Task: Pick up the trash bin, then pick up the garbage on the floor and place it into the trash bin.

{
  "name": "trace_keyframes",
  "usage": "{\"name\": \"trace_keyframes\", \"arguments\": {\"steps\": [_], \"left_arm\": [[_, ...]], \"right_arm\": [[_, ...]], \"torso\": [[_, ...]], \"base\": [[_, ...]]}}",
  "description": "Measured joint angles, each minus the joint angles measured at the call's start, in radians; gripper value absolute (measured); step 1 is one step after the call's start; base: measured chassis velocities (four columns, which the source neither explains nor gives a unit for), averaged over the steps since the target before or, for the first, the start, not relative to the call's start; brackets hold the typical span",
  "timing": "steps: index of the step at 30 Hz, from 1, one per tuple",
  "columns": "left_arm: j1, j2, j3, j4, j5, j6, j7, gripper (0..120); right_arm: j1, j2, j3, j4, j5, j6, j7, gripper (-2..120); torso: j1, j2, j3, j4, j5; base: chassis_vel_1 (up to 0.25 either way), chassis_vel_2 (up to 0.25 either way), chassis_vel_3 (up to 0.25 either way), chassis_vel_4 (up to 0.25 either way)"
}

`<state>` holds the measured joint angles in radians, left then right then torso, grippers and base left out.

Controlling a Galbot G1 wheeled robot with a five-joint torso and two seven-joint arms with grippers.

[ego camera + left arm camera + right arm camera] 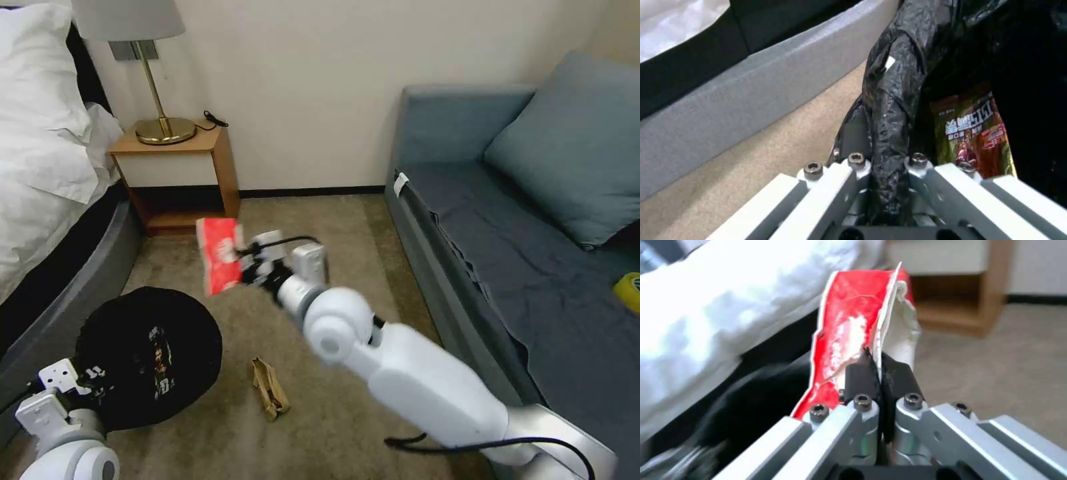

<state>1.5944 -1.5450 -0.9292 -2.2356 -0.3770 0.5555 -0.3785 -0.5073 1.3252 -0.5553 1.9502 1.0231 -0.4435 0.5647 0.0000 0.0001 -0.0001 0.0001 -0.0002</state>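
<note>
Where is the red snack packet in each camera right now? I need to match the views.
Head view: the red snack packet hangs in the right gripper, above the carpet, beyond the trash bin.
Left wrist view: not in this picture; the left gripper grips the bin's black bag.
Right wrist view: packet pinched at centre.
Shared landmark: the grey bed frame.

We see a beige carpet [333,220] running to a plain cream wall [300,80] with a dark skirting board. A wooden bedside table [175,175] carries a brass lamp [150,73], between a white-sheeted bed [40,153] and a blue-grey sofa [507,220].
</note>
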Motion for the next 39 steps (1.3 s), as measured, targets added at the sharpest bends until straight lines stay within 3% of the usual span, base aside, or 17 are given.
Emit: {"name": "trace_keyframes", "arguments": {"steps": [10, 18, 29, 30, 34, 36, 38, 39], "left_arm": [[0.000, -0.011, 0.013, -0.004, 0.010, -0.002, -0.001, 2], [0.000, -0.018, 0.019, -0.006, 0.019, -0.006, -0.001, 2], [0.002, -0.025, 0.027, -0.012, 0.028, -0.010, -0.001, 2], [0.002, -0.025, 0.027, -0.012, 0.028, -0.010, -0.001, 2], [0.003, -0.023, 0.019, -0.017, 0.026, -0.010, -0.002, 2], [0.003, -0.023, 0.019, -0.017, 0.026, -0.010, -0.002, 2], [0.002, -0.021, 0.013, -0.021, 0.024, -0.010, -0.001, 2], [0.001, -0.018, 0.010, -0.024, 0.023, -0.010, -0.001, 2]], "right_arm": [[-0.023, 0.084, -0.187, -0.074, -0.070, 0.025, 0.034, 0], [-0.027, 0.089, -0.228, -0.090, -0.094, 0.024, 0.038, 3], [-0.031, 0.069, -0.189, -0.071, -0.127, 0.024, 0.042, 47], [-0.031, 0.069, -0.189, -0.071, -0.127, 0.024, 0.042, 47], [-0.013, 0.015, -0.089, -0.081, -0.271, 0.014, 0.006, 64], [-0.011, 0.007, -0.078, -0.085, -0.291, 0.013, -0.002, 65], [0.008, -0.078, -0.009, -0.105, -0.387, -0.019, -0.050, 79], [0.009, -0.188, 0.006, -0.130, -0.435, -0.042, -0.085, 92]], "torso": [[0.000, 0.000, 0.000, 0.0000, 0.0000], [0.000, 0.000, 0.000, -0.0001, 0.0001], [0.000, 0.000, 0.000, -0.0001, 0.0002], [0.000, 0.000, 0.000, -0.0001, 0.0002], [0.000, 0.000, 0.000, 0.0000, 0.0004], [0.000, 0.000, 0.000, 0.0000, 0.0003], [0.000, 0.000, 0.000, 0.0000, 0.0005], [0.000, 0.000, 0.000, -0.0002, 0.0007]], "base": [[0.000, 0.000, 0.000, 0.000], [0.000, 0.000, 0.000, 0.000], [0.000, 0.000, 0.000, 0.000], [0.000, 0.000, 0.000, 0.000], [0.000, 0.000, 0.000, 0.000], [0.000, 0.000, 0.000, 0.000], [0.000, 0.000, 0.000, 0.000], [0.000, 0.000, 0.000, 0.000]]}}
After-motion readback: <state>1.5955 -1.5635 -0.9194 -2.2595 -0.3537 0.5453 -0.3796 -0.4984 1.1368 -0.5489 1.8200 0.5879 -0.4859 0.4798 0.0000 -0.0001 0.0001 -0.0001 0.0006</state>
